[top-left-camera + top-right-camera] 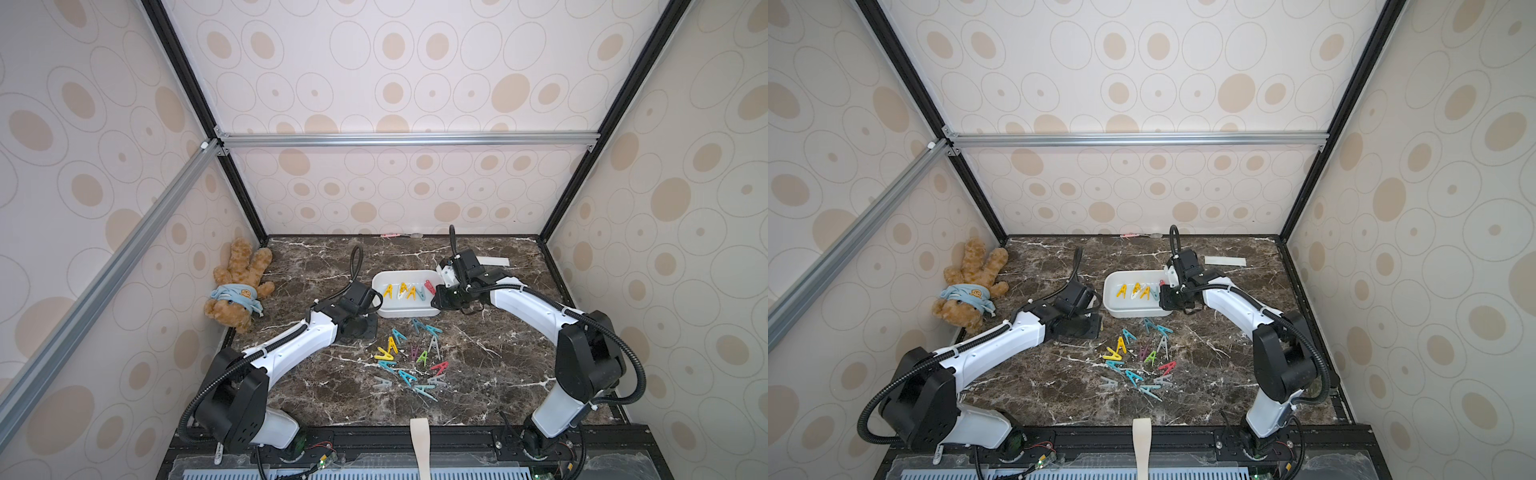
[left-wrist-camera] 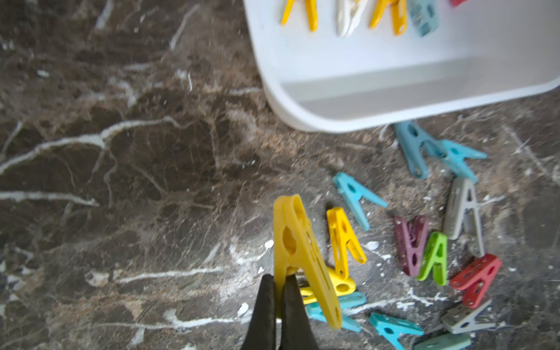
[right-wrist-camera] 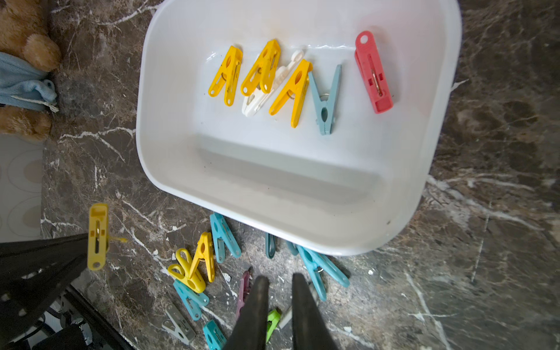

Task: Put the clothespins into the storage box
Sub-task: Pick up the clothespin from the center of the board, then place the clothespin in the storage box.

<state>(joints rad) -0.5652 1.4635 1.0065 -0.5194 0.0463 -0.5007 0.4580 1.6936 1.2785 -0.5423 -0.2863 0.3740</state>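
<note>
Black fingers (image 2: 263, 312) of the left claw (image 2: 279, 283) fill the near edge of the left wrist view. They are pinched tight on one leg of a yellow clothespin (image 2: 298, 251), which stands out from them and looks clear of the counter (image 2: 121, 181).

So the pick seems done and the carry is the step in hand. The storage box (image 2: 303, 118) sits just past the loose pile and already holds six pins: three yellow, one white, one grey-blue and one red. The next move calls for raising the pin above the near rim, bringing it over the bare part of the box floor, and only then parting the jaws.

Many clothespins (image 1: 409, 361) lie scattered on the counter in front of the box, a few teal ones right against its near wall.

Over that pile hangs the right claw (image 3: 280, 277), its jaws a narrow gap apart with nothing between them. It is close to the left claw's likely path, so the arms need to keep out of each other's way.
</note>
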